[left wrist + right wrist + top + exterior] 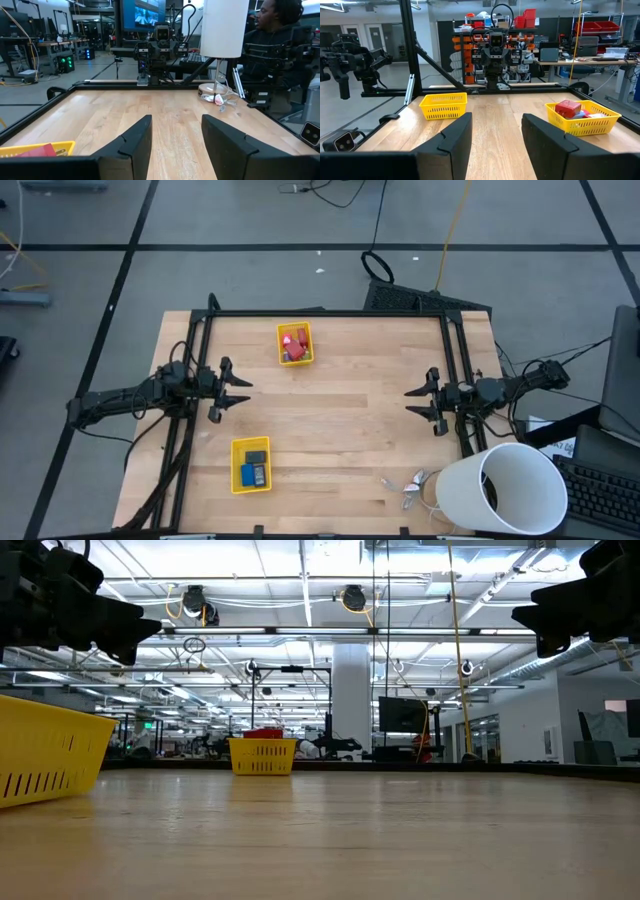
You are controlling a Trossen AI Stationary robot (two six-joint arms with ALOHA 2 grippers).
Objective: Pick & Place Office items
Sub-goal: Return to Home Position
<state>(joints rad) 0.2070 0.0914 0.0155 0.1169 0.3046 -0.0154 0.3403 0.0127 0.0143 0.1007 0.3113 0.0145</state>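
Observation:
Two yellow trays stand on the wooden table. The far tray [294,343] holds red and pink pieces [297,339] and a blue one; the right wrist view shows a red block [568,108] in it. The near-left tray [251,464] holds blue pieces [251,474] and a dark one [256,455]. My left gripper [238,393] hovers open at the table's left side, above the boards. My right gripper [418,403] hovers open at the right side, facing it. Both hold nothing.
A big white cylinder [503,489] stands at the table's near right corner, with silvery metal bits [412,485] beside it. A black frame [330,313] runs around the table's far and side edges. A person [280,45] sits beyond the right edge. Bare boards lie between the grippers.

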